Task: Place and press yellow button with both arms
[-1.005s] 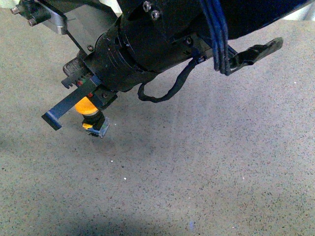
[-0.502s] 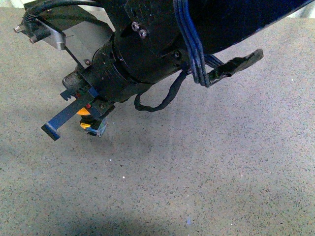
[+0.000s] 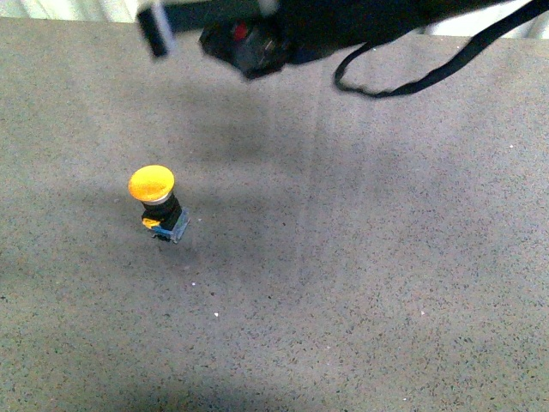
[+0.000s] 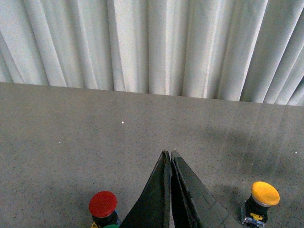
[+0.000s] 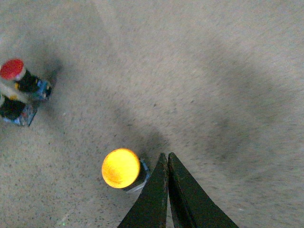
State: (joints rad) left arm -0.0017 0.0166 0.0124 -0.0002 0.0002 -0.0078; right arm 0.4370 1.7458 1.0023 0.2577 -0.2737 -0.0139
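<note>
The yellow button [image 3: 153, 185] stands upright on the speckled grey table, left of centre, with nothing touching it. It has an orange-yellow cap, a black neck and a blue-grey base. My right arm is blurred along the top edge of the front view, and its white-tipped gripper [image 3: 156, 24] is high above and behind the button. In the right wrist view the shut gripper's tips only appear to be beside the button's cap [image 5: 120, 167]. My left gripper [image 4: 167, 154] is shut and empty. In its view the yellow button [image 4: 265, 193] stands off to one side.
A red button [image 4: 103, 204] stands on the other side of the left gripper, with a green cap [image 4: 110, 226] just showing beside it. The red button [image 5: 12, 69] and another button's blue base [image 5: 21, 116] show in the right wrist view. A white curtain [image 4: 152, 42] hangs behind the table.
The right arm, which covered the yellow button from above, has lifted up and away to the top edge. The button is now uncovered and stands in the same place.
</note>
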